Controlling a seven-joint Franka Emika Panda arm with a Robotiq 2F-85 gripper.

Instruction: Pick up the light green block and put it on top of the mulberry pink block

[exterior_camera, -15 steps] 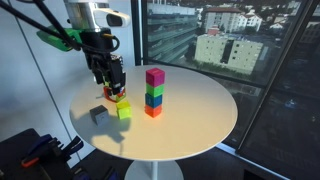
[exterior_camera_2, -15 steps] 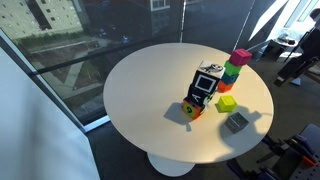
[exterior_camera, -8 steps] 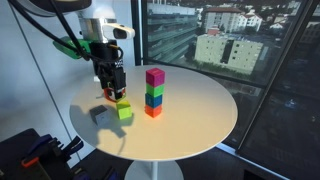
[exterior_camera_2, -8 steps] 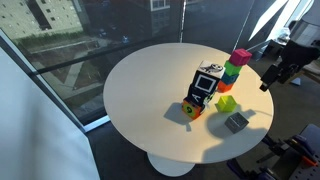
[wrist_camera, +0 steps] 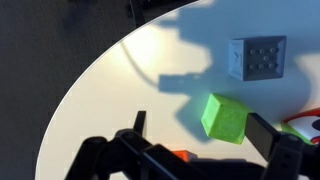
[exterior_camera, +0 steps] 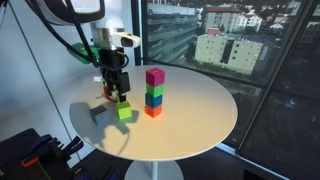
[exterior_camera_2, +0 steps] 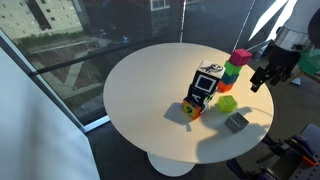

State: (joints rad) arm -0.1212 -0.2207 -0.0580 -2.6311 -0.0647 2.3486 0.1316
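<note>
My claw (exterior_camera: pixel 118 92) hangs open over the round white table (exterior_camera: pixel 200 120), its two fingers spread wide with nothing held between them. In the wrist view the light green block (wrist_camera: pixel 225 118) lies on the tabletop between my dark fingers (wrist_camera: pixel 268 133), nearer to the one on the right of that view. Neither finger touches it. The block sits flat on the table, tilted a little against my line of sight. Beyond it in the wrist view rests a grey cube (wrist_camera: pixel 257 58), apart from the green one. In both exterior views the light green block (exterior_camera: pixel 124 110) (exterior_camera_2: pixel 227 103) lies alone on the table, near a stack of cubes but not touching it. The mulberry pink block (exterior_camera: pixel 155 76) (exterior_camera_2: pixel 242 58) crowns that stack, with a darker green cube (exterior_camera: pixel 154 89) directly under it and further cubes below. In an exterior view a black-and-white box (exterior_camera_2: pixel 205 86) stands near the middle of the table, with the light green block between it and the grey cube (exterior_camera_2: pixel 236 122).
</note>
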